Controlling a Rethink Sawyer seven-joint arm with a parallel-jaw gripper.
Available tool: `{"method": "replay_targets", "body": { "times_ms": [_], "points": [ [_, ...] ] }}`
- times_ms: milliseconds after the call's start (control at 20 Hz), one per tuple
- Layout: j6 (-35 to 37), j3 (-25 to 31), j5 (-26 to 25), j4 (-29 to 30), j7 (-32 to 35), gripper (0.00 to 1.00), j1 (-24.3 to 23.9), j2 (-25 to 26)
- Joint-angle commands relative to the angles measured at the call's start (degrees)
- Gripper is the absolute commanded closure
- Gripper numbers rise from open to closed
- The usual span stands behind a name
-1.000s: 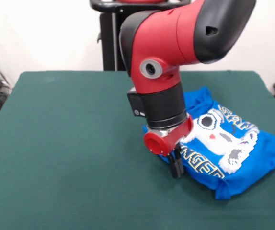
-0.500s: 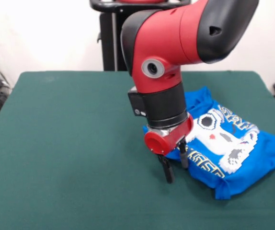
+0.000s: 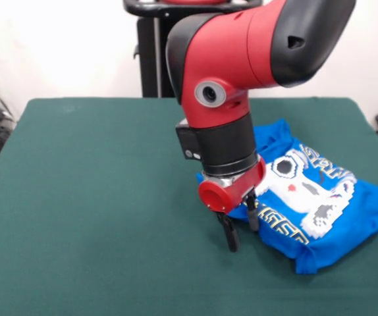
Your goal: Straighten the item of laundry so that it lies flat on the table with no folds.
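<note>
The gripper (image 3: 240, 230) hangs with fingers spread at the near-left edge of the rumpled blue T-shirt (image 3: 321, 204) on the tabletop's (image 3: 97, 197) right side, apparently between pulls; next it likely needs another edge to tug flat.

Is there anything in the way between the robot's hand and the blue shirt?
No, nothing visible. The hand is open and right at the edge of the blue shirt. Around it there are only the shirt and the green table.
</note>
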Motion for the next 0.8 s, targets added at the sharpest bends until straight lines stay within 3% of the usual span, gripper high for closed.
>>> {"method": "replay_targets", "body": {
  "times_ms": [50, 800],
  "points": [
    [0.98, 3.01, -0.61, 2.00, 3.30, 0.00, 1.64, 2.63],
    [-0.75, 2.74, -0.30, 3.46, 2.64, 0.00, 2.33, 1.21]
  ]
}}
